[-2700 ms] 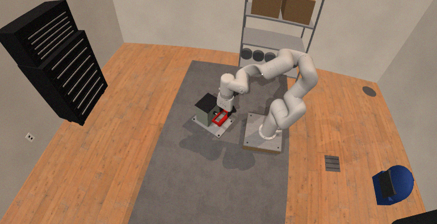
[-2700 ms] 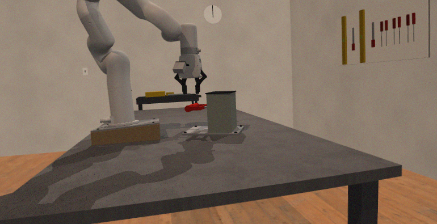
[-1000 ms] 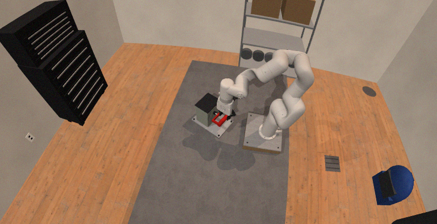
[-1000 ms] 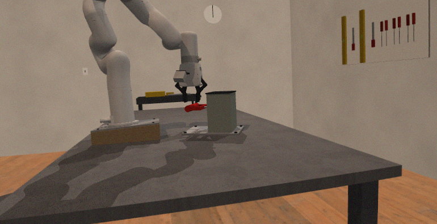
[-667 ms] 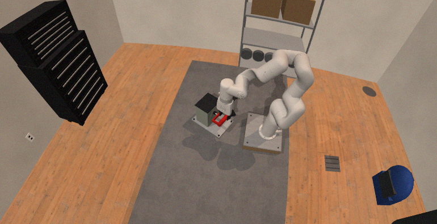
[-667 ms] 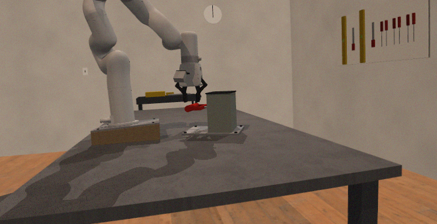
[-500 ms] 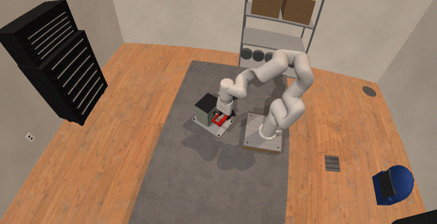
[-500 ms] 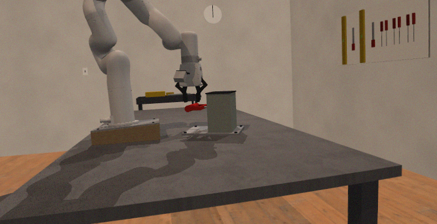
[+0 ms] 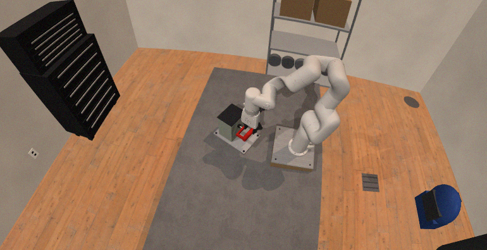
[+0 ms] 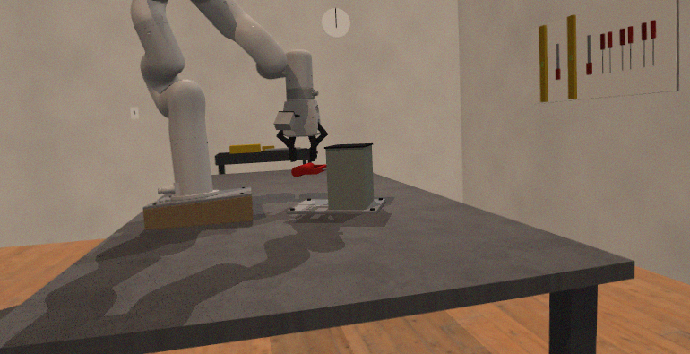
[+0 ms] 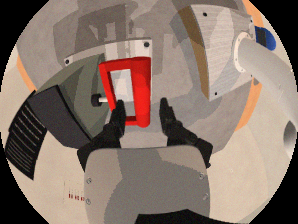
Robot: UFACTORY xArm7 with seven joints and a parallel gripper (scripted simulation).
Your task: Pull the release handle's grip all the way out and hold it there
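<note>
The red release handle's grip (image 11: 127, 92) juts level from the front of its grey-green housing (image 10: 349, 177), which stands on a pale plate (image 9: 246, 144) bolted to the dark table (image 10: 435, 259); the gripper (image 11: 141, 123) hangs straight above the grip's outer bar, fingers spread about half wide to either side of it, pinching nothing; the white arm (image 10: 231, 22) arches over from its base block (image 10: 231, 211) just beside the plate.

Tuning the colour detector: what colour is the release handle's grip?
Red. The grip shows best in the wrist view, a red rectangular loop in front of the grey-green housing.
</note>
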